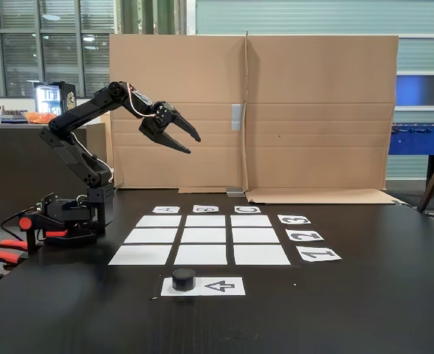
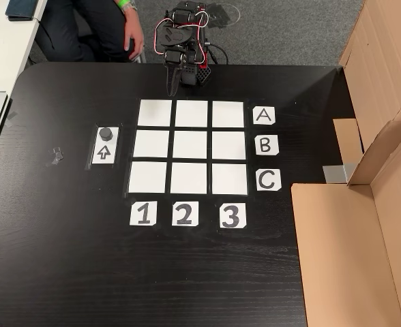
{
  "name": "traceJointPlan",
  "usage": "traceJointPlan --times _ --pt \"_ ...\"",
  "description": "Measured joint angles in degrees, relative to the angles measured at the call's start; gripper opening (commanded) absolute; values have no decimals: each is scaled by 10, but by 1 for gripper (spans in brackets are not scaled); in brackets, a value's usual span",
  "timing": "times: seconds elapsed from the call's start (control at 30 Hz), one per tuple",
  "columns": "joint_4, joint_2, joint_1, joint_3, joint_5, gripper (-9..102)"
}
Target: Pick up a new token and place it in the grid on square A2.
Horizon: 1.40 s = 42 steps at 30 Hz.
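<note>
Token [image 1: 184, 278] sits on the arrow sheet [image 1: 221, 286], low and centre-left in my fixed view, well apart from the gripper [image 1: 193, 144]. I see the gripper raised in the upper left of that frame, its fingers spread and holding nothing. From my other view, the grid [image 2: 190, 146] fills the middle, and square A2 [image 2: 191, 113], top row centre, is bare.
</note>
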Motion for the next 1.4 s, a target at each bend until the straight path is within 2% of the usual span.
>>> traceJointPlan --times 0.93,1.4 --pt "1 -13 0 -2 0 17" --pt "42 -215 69 -156 0 18"
